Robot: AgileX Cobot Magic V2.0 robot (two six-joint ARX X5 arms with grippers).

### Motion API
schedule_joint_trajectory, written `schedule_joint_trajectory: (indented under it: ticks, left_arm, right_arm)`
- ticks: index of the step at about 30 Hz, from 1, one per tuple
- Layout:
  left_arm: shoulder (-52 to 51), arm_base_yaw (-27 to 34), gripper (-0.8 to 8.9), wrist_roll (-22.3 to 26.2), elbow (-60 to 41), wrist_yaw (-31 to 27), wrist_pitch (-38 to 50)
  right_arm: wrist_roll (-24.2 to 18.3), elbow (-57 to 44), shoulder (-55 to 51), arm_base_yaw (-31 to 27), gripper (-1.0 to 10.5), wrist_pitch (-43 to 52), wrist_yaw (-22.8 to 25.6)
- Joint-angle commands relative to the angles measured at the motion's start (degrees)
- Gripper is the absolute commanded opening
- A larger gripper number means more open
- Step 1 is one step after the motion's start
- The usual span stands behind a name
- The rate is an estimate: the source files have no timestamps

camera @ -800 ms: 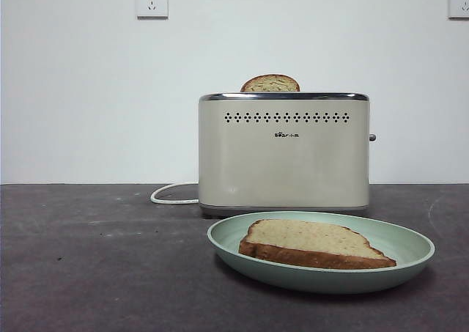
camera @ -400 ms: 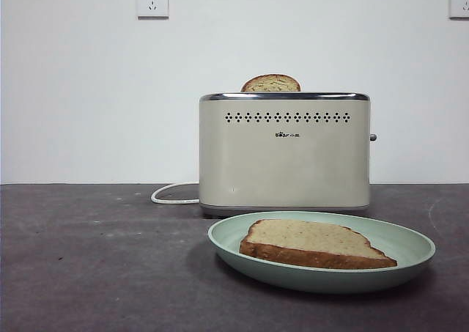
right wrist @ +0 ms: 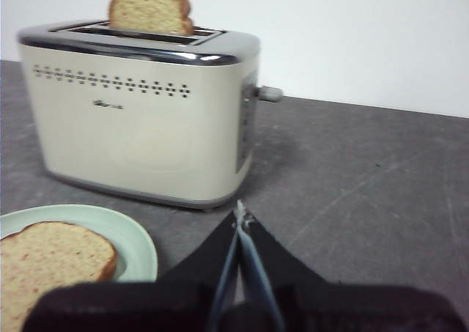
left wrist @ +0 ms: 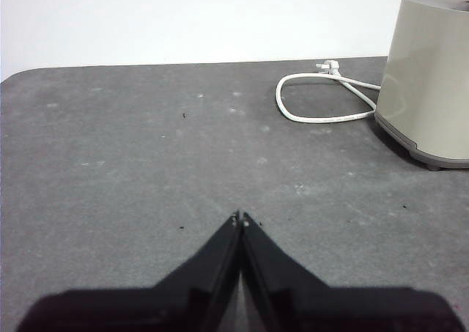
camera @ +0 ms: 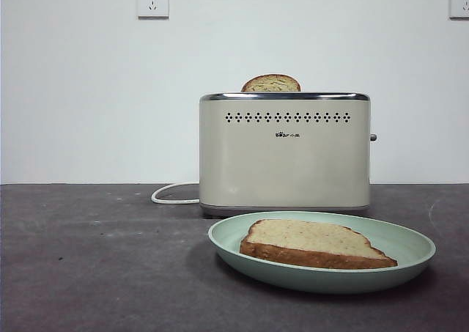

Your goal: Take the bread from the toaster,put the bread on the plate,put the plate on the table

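In the wrist views only, both closed claws [left wrist: 240, 218] [right wrist: 239, 216] show, off the plate [right wrist: 139, 248]

1. The boxy cream toaster [camera: 284, 152] has a shiny silver top rim, two rows of little black dots and a white cord [camera: 170, 195].
2. The round, shallow plate [camera: 410, 253] is pale mint green.
3. The flat bread slice [camera: 311, 240] is speckled tan with dark brown crust.
4. The matte worktop [camera: 95, 266] is dark grey-brown with pale scuffs.
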Motion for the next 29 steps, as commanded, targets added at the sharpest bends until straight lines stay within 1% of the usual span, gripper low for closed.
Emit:
schedule_joint_trajectory:
  ticks: [1, 4, 8, 29]
  left_arm:
    - [-0.2, 0.2, -0.04, -0.4, -0.7, -0.2, 0.3]
    - [-0.2, 0.2, -0.04, -0.4, -0.7, -0.2, 0.3]
    - [-0.2, 0.2, -0.04, -0.4, -0.7, -0.2, 0.3]
    - [-0.2, 0.2, -0.04, -0.4, -0.7, -0.2, 0.2]
  right_arm:
    - [2.5, -1.7, -0.5, 0.7, 0.0, 0.8, 2.4]
    - [3.5, -3.1, -0.5, 0.8, 0.0, 0.8, 3.5]
    - [3.7, -3.2, -0.5, 0.8, 0.0, -2.9, 3.5]
    - [3.7, -3.2, -0.5, 0.8, 0.0, -2.9, 3.5]
